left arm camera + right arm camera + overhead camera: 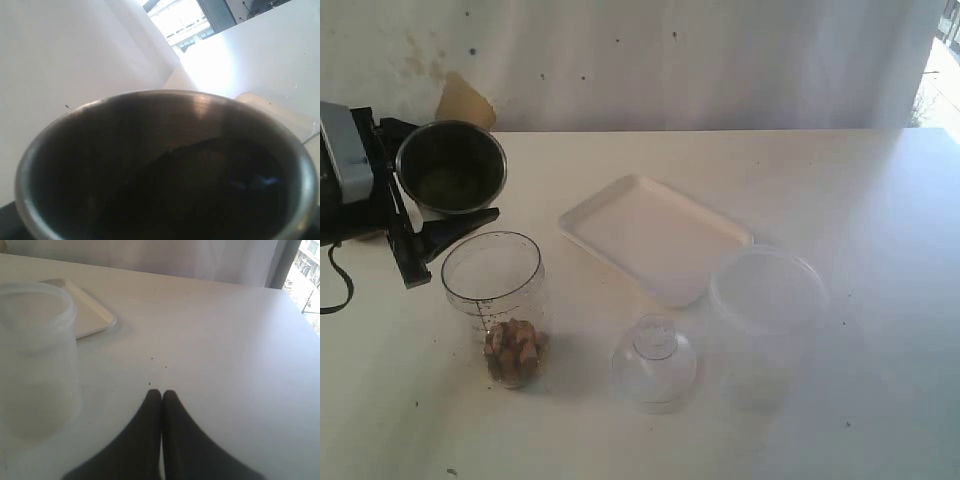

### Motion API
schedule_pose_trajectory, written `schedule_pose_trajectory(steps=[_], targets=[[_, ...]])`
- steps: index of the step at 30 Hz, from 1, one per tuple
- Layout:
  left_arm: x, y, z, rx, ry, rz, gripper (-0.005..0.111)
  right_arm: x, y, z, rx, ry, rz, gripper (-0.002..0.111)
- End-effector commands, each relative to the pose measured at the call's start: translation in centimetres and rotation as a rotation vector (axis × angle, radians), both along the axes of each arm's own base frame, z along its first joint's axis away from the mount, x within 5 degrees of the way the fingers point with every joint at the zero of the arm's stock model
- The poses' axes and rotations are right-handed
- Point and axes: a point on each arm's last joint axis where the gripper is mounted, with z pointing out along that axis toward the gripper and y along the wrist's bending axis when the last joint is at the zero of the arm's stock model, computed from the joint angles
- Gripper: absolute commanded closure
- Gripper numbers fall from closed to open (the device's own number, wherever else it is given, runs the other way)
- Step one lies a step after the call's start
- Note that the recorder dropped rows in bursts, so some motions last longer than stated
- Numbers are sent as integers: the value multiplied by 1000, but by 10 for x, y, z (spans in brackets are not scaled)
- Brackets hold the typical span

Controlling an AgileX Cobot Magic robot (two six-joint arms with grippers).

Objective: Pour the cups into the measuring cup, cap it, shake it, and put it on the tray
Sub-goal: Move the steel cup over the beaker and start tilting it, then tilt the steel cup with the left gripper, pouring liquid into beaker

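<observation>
The steel tumbler (451, 165) sits in the left gripper (442, 182). The measuring cup (492, 290) stands just in front of that gripper. Off to the gripper's right lie the dome lid (655, 362), then the plastic tub (767, 300), with the tray (620, 215) behind them.

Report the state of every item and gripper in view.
Steel tumbler: held in the left gripper, contents unclear.
Measuring cup: upright, uncapped, brown pieces at bottom.
Clear dome lid: off, on the table.
Frosted tub: upright, open.
Tray: bare.
Right gripper: shut, empty.
</observation>
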Motion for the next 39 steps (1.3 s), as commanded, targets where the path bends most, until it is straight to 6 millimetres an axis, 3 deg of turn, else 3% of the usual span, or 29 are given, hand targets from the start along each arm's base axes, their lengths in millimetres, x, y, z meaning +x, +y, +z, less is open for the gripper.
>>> schedule_pose_trajectory(steps=[1,39], targets=[[1,-1,11,-32,-77,-16,107,0,0,-1,-6,2,-3,108],[-2,-3,9,177,-375,-77,107,0,0,-1,-6,2,-3,108]])
